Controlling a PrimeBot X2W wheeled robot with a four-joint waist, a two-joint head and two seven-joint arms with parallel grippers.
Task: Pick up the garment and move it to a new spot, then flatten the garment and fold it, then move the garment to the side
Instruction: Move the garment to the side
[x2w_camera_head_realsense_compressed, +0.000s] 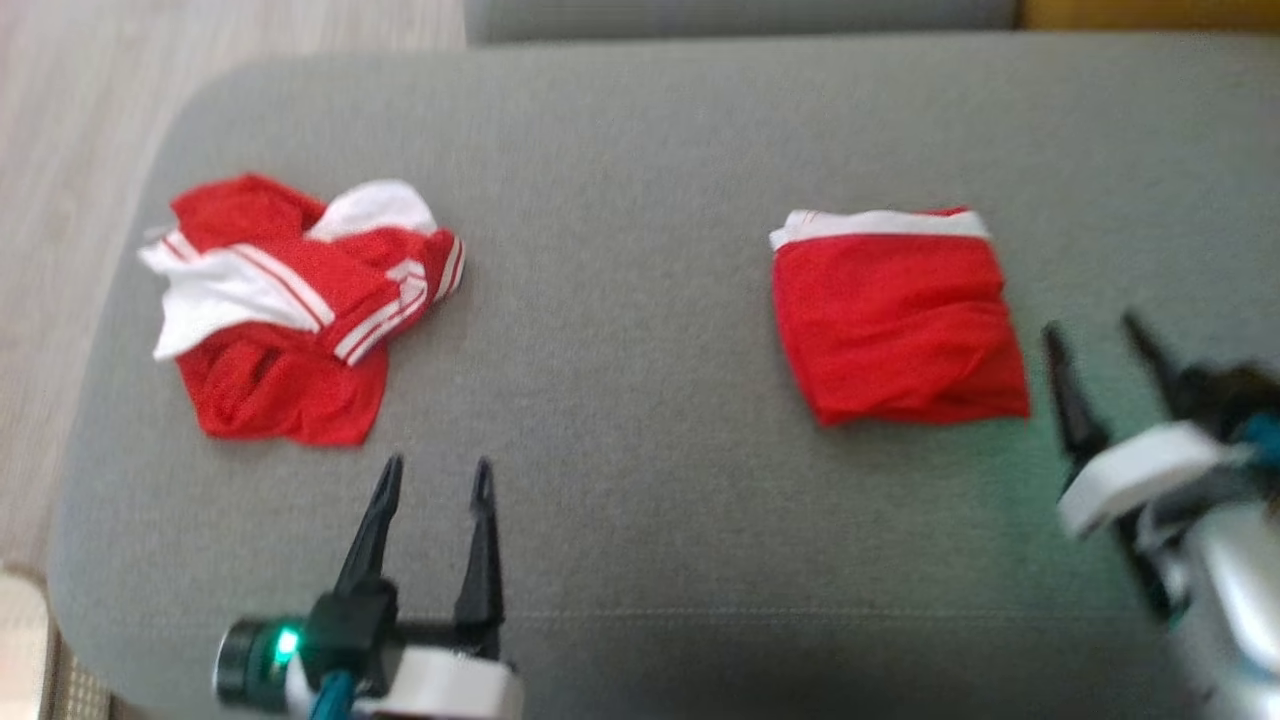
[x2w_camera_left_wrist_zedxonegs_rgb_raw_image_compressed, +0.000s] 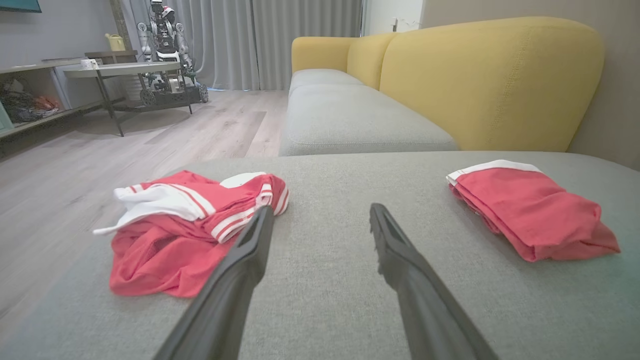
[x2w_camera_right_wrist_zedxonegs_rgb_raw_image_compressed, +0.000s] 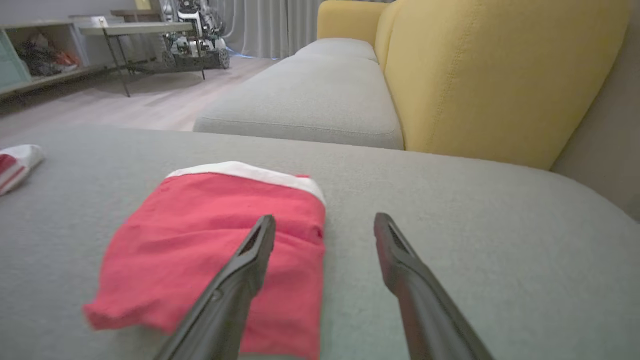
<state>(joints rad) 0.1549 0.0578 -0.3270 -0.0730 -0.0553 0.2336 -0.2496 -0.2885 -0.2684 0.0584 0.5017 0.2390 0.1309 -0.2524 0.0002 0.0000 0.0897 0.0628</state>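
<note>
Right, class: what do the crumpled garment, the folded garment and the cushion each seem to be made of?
Crumpled garment: thin, matt red-and-white fabric, perhaps sports polyester; it slumps in limp folds.
Folded garment: seemingly the same thin red cloth; soft creases, white band.
Cushion: grey woven upholstery, matt; fine flecked weave, stitched seam.

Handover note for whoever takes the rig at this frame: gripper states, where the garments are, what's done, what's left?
Left gripper: open, empty, over the grey cushion, just short of the crumpled red-and-white garment.
Right gripper: open, empty, beside the right edge of the folded red garment.
Done: one garment lies folded on the cushion's right side.
Left: the crumpled one on the left side is not yet flattened or folded. It probably needs to be picked up, moved, flattened, folded and set aside.
</note>
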